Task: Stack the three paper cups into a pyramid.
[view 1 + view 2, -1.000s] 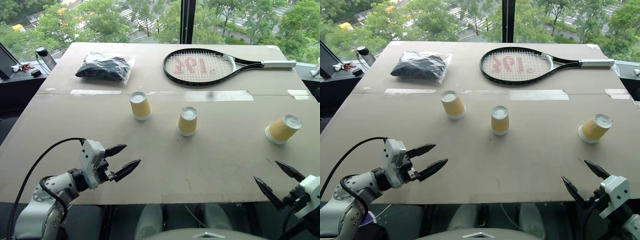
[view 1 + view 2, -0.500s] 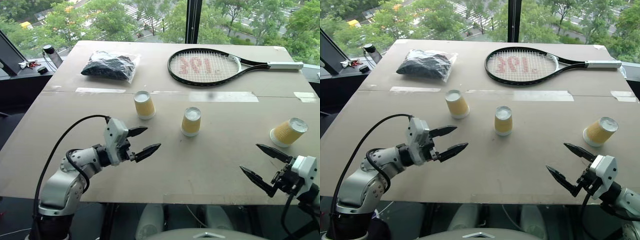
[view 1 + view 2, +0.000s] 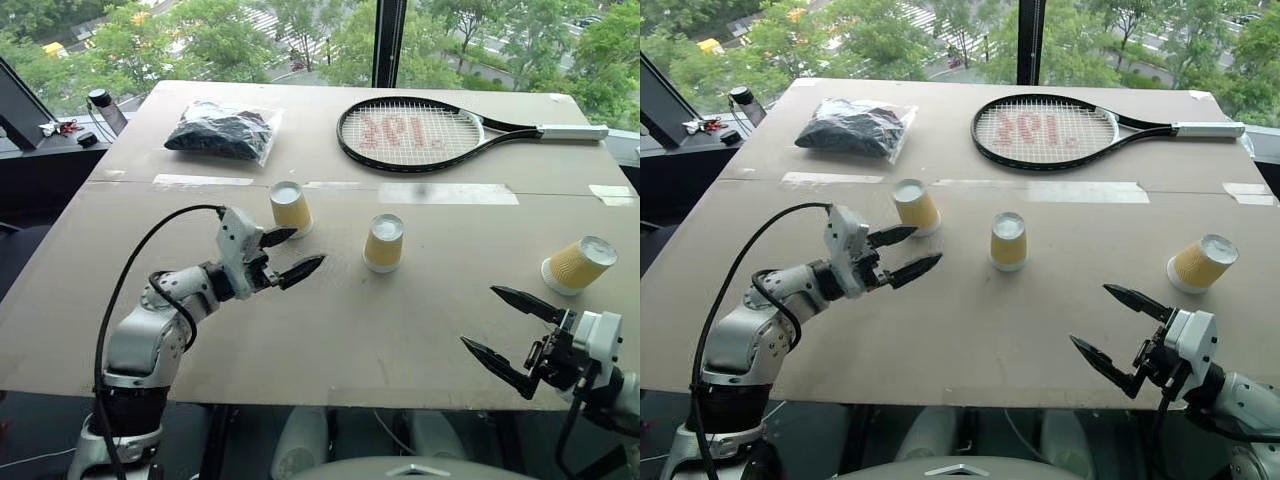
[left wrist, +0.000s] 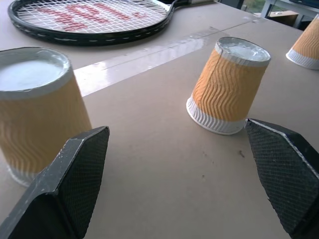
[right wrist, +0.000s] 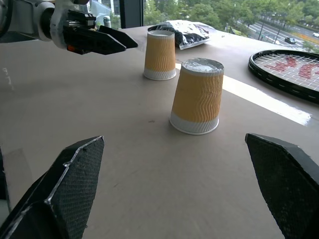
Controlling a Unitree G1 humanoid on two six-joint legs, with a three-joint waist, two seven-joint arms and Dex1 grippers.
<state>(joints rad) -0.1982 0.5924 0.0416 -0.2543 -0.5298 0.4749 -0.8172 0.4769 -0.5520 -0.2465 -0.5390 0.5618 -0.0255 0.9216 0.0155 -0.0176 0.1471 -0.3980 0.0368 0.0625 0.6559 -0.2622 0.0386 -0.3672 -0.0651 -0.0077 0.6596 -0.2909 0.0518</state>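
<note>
- Three paper cups are standing upside down on the brown table (image 3: 400,340), and no pyramid is built; I am taking the middle cup (image 3: 384,243) as the landmark.
- The left cup (image 3: 290,208) is standing to the left of the middle cup and a little farther back, apart from it.
- The right cup (image 3: 577,264) is sitting well to the right of the middle cup, near the table edge, and it is standing flat on its rim.
- The left gripper (image 3: 290,254) is hovering to the left of the middle cup, just in front of the left cup, with fingers spread wide and holding nothing.
- The right gripper (image 3: 508,329) is hanging to the right and nearer than the middle cup, also wide and empty.
- A tennis racket (image 3: 420,133) and a dark bag (image 3: 222,132) are lying far behind the middle cup.
</note>
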